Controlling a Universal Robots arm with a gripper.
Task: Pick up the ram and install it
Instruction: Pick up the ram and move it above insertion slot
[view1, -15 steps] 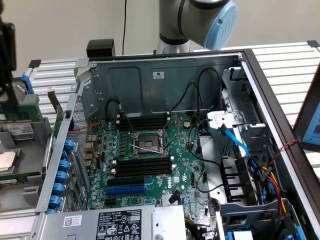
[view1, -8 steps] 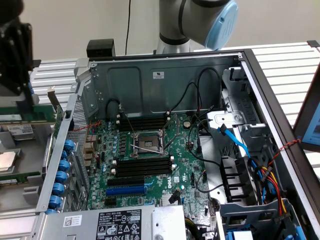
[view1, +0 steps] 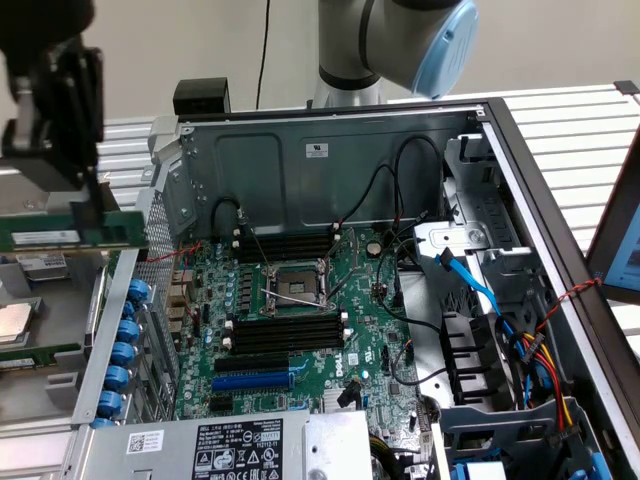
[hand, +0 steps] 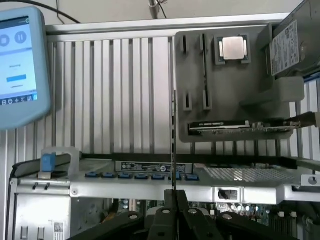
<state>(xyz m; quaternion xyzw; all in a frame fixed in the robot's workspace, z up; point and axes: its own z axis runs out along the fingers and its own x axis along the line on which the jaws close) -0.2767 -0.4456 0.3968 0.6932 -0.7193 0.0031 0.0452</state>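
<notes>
- The end effector is closed narrowly on the ram, gripping its upper edge outside the computer case; so thin a pinch might let the stick tilt or slip.
- Just beside it, the case wall's blue clips could snag the ram.
- Farther off, the black memory slots would jam if the ram arrives skewed.

Pale wall behind slatted metal tabletop
</notes>
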